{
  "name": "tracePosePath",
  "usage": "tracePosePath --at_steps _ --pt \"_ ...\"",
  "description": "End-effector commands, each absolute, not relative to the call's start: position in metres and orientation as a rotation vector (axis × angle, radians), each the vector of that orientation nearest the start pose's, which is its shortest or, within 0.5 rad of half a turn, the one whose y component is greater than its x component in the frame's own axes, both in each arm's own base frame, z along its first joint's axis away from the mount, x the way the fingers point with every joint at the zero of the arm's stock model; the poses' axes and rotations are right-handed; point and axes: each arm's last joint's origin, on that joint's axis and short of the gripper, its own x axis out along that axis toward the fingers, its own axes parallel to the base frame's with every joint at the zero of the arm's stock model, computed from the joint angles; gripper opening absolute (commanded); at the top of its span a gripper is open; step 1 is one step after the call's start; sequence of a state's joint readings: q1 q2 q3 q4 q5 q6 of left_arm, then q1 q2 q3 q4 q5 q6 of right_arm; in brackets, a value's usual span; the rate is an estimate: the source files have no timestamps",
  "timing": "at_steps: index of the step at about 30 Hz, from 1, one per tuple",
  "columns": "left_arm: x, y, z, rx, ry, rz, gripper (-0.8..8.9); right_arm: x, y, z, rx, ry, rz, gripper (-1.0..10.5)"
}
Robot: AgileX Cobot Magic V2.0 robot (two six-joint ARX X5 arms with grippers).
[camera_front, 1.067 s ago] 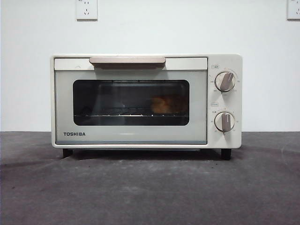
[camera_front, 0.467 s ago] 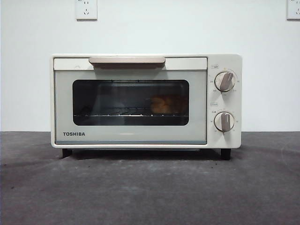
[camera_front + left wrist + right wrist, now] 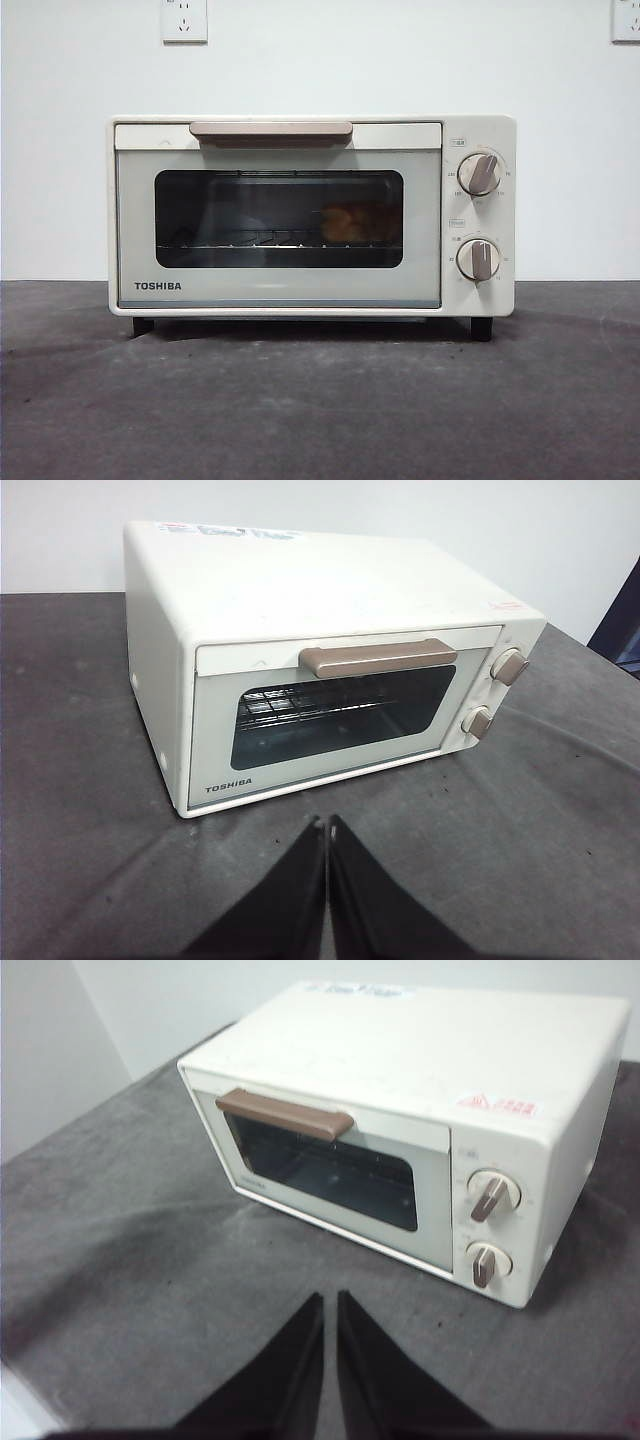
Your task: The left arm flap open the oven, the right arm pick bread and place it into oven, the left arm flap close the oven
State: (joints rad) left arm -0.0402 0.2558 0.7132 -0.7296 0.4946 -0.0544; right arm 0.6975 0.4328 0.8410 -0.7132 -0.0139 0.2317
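Well ahead of my left gripper [image 3: 327, 825] stood the oven [image 3: 330, 650], door shut, bread [image 3: 357, 223] inside on the rack. Both pairs of fingers were pinched together, holding nothing. My right gripper [image 3: 330, 1302] had just closed. I judged it best to keep clear.

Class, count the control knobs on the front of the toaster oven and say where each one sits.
2: the upper knob and the lower knob, stacked right of the oven door.

The oven [image 3: 311, 216] stands near the table's [image 3: 320, 410] back edge, door shut. The table's front is open.
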Motion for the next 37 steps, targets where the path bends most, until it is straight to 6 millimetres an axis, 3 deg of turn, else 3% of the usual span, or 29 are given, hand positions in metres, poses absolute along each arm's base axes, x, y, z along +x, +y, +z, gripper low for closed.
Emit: tracePosePath --at_steps 1,7,12,18,25,34,37 --pt "0.045 -0.016 0.312 -0.111 0.257 -0.524 0.1 0.055 0.047 0.345 0.127 0.326 0.674 0.2" --pt "0.046 -0.016 0.312 -0.11 0.252 -0.526 0.1 0.056 0.047 0.346 0.128 0.319 0.667 0.2" --pt "0.053 -0.016 0.299 -0.105 0.231 -0.527 0.1 0.056 0.047 0.346 0.128 0.319 0.667 0.2" --pt "0.075 -0.016 0.252 -0.045 0.176 -0.499 0.1 0.056 0.047 0.346 0.128 0.318 0.667 0.2" --pt "0.09 -0.009 0.184 -0.053 0.113 -0.215 0.1 0.056 0.047 0.346 0.128 0.318 0.667 0.2" --pt "0.095 -0.005 0.149 -0.045 0.181 -0.102 0.1 0.056 0.047 0.346 0.129 0.317 0.667 0.2" --pt "0.096 -0.005 0.151 -0.045 0.161 -0.102 0.1 0.056 0.047 0.346 0.129 0.317 0.667 0.2"
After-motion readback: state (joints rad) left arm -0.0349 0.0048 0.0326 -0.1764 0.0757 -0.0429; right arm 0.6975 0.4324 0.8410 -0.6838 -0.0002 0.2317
